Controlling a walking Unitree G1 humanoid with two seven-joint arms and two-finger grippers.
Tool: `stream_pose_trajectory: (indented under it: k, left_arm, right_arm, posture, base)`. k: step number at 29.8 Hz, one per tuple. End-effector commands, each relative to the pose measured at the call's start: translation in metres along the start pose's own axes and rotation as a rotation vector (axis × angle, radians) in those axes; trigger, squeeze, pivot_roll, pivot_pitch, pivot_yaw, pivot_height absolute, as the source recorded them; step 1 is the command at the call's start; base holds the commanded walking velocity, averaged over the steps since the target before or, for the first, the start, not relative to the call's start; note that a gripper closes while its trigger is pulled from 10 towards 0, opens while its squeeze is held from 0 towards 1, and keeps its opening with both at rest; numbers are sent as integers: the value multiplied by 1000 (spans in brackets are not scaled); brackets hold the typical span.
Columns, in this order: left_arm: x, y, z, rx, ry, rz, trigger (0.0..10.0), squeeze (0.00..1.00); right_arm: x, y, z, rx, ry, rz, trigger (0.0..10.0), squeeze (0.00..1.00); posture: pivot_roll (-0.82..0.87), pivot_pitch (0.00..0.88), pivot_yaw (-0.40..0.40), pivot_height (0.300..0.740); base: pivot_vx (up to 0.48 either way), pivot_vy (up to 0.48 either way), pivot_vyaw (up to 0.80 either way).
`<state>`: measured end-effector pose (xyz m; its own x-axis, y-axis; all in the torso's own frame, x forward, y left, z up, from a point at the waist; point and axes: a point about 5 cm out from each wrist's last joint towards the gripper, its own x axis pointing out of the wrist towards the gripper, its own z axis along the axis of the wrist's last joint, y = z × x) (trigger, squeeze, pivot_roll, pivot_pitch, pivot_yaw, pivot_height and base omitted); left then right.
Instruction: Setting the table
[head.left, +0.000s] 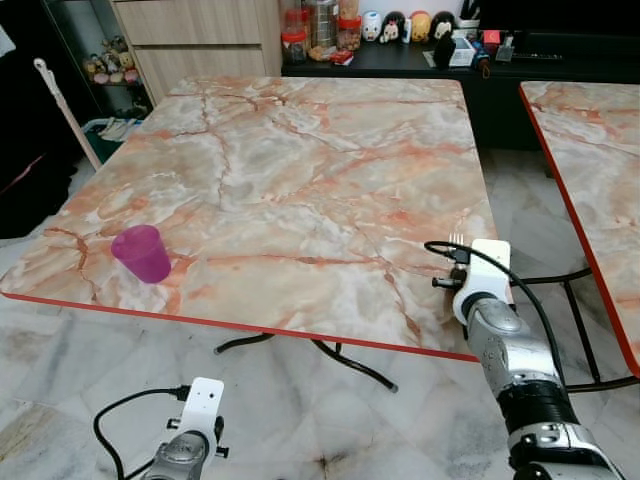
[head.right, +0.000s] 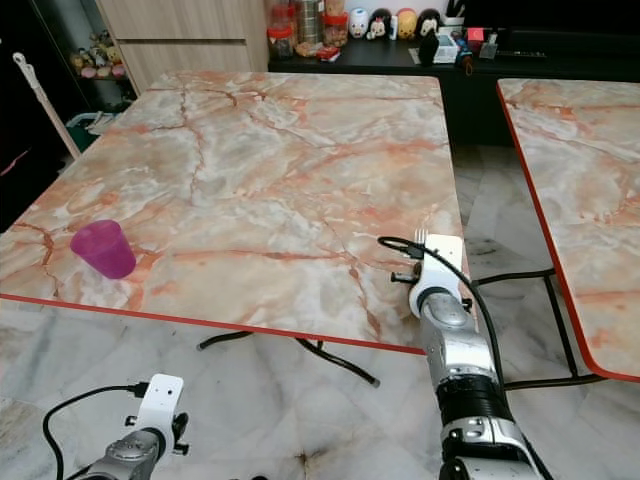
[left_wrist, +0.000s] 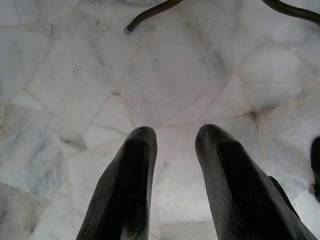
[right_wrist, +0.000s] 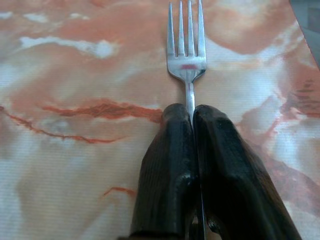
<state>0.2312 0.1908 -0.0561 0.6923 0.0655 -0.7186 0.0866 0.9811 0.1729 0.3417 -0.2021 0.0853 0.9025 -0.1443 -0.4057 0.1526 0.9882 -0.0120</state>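
A silver fork (right_wrist: 187, 50) sticks out from between the black fingers of my right gripper (right_wrist: 192, 112), which is shut on its handle. The tines (head.left: 458, 239) peek past the white wrist over the near right part of the marble table (head.left: 300, 160). A purple cup (head.left: 142, 253) stands upright near the table's near left corner, far from the fork. My left gripper (left_wrist: 172, 137) hangs low over the floor in front of the table, fingers slightly apart and holding nothing.
A second marble table (head.left: 590, 150) with a red edge stands to the right, with a gap of tiled floor between. A dark counter (head.left: 420, 50) with jars and figurines runs along the back. Black table legs (head.left: 350, 360) curve under the near edge.
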Motion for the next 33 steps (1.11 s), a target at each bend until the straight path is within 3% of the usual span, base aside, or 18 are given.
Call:
stream_pose_trajectory:
  k: [1,2,3,6,8,10,17,19,20,25,27,33]
  left_arm:
    - [0,0,-3,14,20,-3,10000,0]
    - [0,0,-3,13,19,-1,10000,0]
    - [0,0,-3,13,19,-1,10000,0]
    - [0,1,-2,14,17,0,10000,0]
    - [0,1,-2,21,13,-5,10000,0]
    - [0,0,-1,24,12,-8,10000,0]
    - [0,1,-2,21,9,-4,10000,0]
    - [-1,1,-3,22,6,-2,10000,0]
    - [-1,2,-3,24,3,-1,10000,0]
    - [-1,3,-3,35,1,-5,10000,0]
    - [-1,3,-2,36,-6,-3,10000,0]
    - [-1,3,-4,39,-8,-3,10000,0]
  right_arm:
    - [1,3,-4,-21,6,22,0,0]
    - [1,4,7,-49,-69,37,118,0]
    - [0,4,14,-60,-125,49,10000,0]
    - [-1,5,25,-66,-203,65,10000,0]
    - [1,-5,31,-83,-301,22,10000,0]
    - [2,-11,26,-117,-316,-10,10000,0]
    - [0,-25,-3,-82,-293,-45,10000,0]
    - [-1,-28,0,-86,-322,-61,10000,0]
    - [-2,-25,16,-80,-407,-38,10000,0]
    - [-6,-17,38,-117,-526,8,10000,0]
    - [-13,-11,60,-101,-654,28,10000,0]
    - [-24,8,83,-108,-775,85,10000,0]
  posture:
    - [-65,89,57,740]
    - [-65,89,57,740]
    - [-66,88,58,740]
    - [-66,88,58,740]
    - [-69,85,60,740]
    - [-61,80,57,740]
    - [-51,73,64,740]
    - [-53,73,66,740]
    - [-64,72,69,740]
    - [-67,70,72,740]
    - [-66,63,71,740]
    - [-69,45,68,740]
  base:
    - [0,0,0]
    - [0,0,0]
    - [0,0,0]
    - [0,0,0]
    - [0,0,0]
    - [0,0,0]
    - [0,0,0]
    - [0,0,0]
    - [0,0,0]
    - [0,0,0]
    - [0,0,0]
    - [0,0,0]
